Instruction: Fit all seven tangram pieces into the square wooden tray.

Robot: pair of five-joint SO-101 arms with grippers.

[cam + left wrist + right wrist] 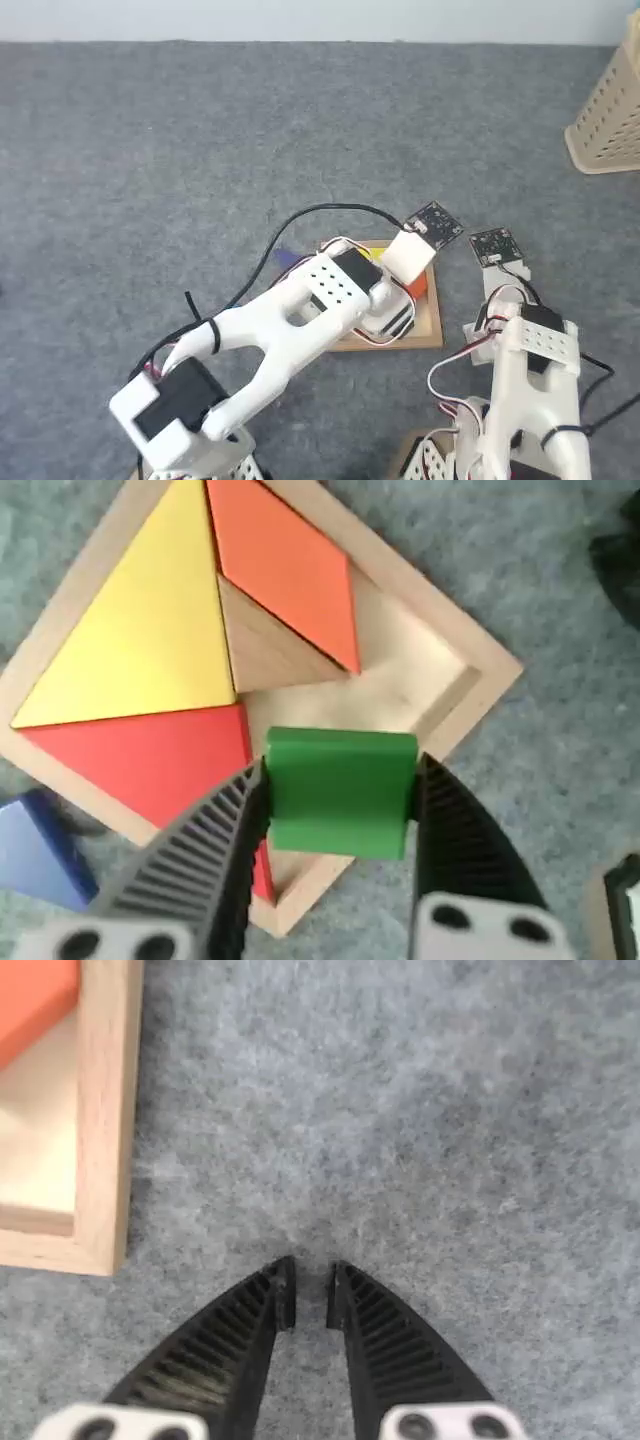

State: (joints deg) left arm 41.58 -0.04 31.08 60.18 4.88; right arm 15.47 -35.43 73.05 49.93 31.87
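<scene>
1. The tray (pixel 495 666) had bare floor in one corner beside the orange piece (pixel 285 565); the yellow piece (pixel 150 630) and red piece (pixel 150 760) blocked most of the rest.
2. The left end effector (pixel 338 770), clamped on the green square (pixel 340 805), hung above the tray at that gap's edge.
3. A blue piece (pixel 35 845) lay just outside the rim.
4. Grey surface (pixel 450 1110) ahead of the right end effector (pixel 310 1295) lay open.

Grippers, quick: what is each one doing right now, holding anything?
Left gripper: closed on the green square wooden piece.
Right gripper: slightly open, holding nothing.
</scene>
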